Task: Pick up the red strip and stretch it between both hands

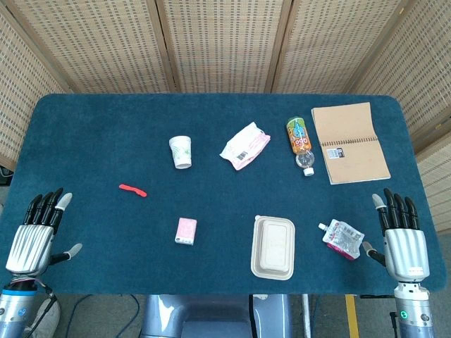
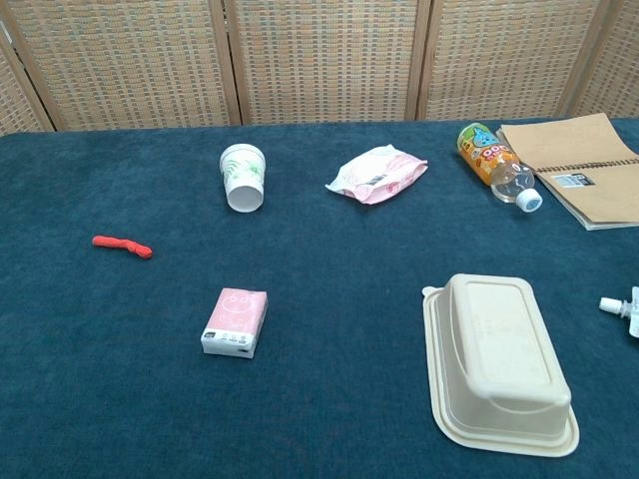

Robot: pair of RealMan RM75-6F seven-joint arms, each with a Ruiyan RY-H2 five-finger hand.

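Note:
The red strip (image 1: 133, 189) lies crumpled on the blue table, left of centre; the chest view shows it as the red strip (image 2: 122, 244) at the left. My left hand (image 1: 36, 233) hovers over the table's front left corner, fingers apart, holding nothing, well below and left of the strip. Over the front right corner my right hand (image 1: 402, 236) hovers with fingers spread and empty. Neither hand shows in the chest view.
A paper cup (image 1: 181, 152) lies on its side behind the strip. A pink tissue pack (image 1: 186, 231), a beige lidded tray (image 1: 273, 246), a pouch (image 1: 342, 239), a pink wipes packet (image 1: 245, 146), a bottle (image 1: 300, 144) and a notebook (image 1: 349, 142) are spread over the table (image 1: 84, 134).

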